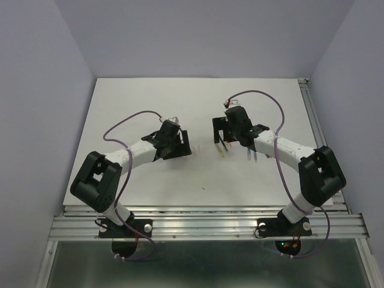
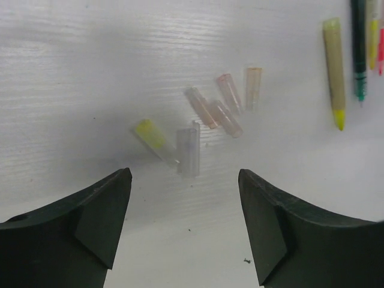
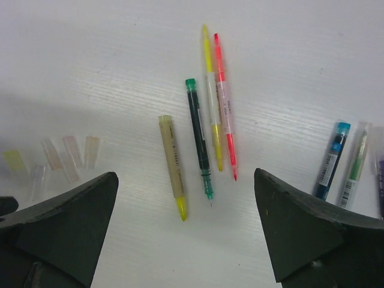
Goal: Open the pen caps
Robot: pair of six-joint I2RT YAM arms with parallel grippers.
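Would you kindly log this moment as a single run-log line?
left gripper: open, empty, above loose pen caps | right gripper: open, empty, above uncapped pens | caps clustered apart from pens

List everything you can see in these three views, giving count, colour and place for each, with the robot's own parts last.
pen caps: six, pale pinkish-clear, one tinted yellow; loose cluster on the table, left of the pens.
middle pens: four, tan with yellow tip, dark green, yellow, red; lying side by side in front of the right gripper.
right-hand pens: at least two, blue and green; right side of the right wrist view, lower ends hidden by a finger.
table: one, white; under everything.
cables: two, purple; one looping along each arm.
left gripper: one, black; open, empty, facing the caps.
right gripper: one, black; open, empty, facing the middle pens.
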